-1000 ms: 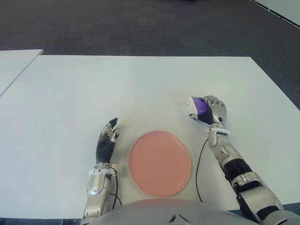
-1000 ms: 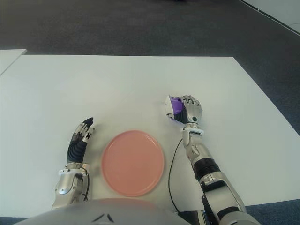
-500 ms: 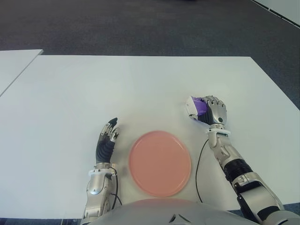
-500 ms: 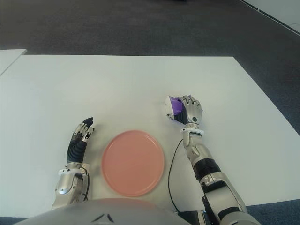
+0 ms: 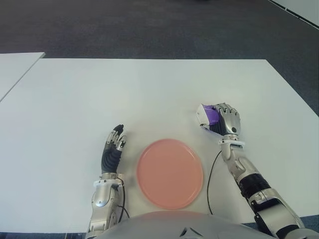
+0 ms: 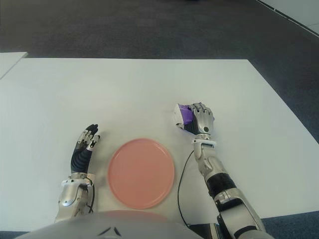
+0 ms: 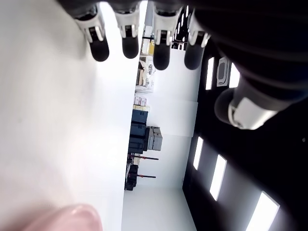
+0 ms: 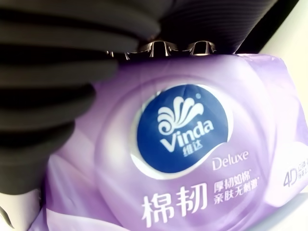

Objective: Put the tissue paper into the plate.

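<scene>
A purple and white tissue pack (image 5: 207, 115) sits in my right hand (image 5: 223, 121), whose fingers are curled over it, to the right of and a little beyond the plate. The right wrist view is filled by the tissue pack (image 8: 192, 159) with dark fingers (image 8: 48, 120) wrapped across it. The pink round plate (image 5: 170, 173) lies on the white table (image 5: 149, 94) near its front edge, with nothing in it. My left hand (image 5: 113, 149) shows just left of the plate, fingers straight and holding nothing.
A second white table (image 5: 12, 69) stands at the far left, a narrow gap apart. Dark carpet (image 5: 149, 25) lies beyond the table's far edge. A black cable (image 5: 211, 174) runs along my right forearm beside the plate.
My right hand with the tissue pack has drifted slightly nearer and toward the plate. The left hand has barely moved.
</scene>
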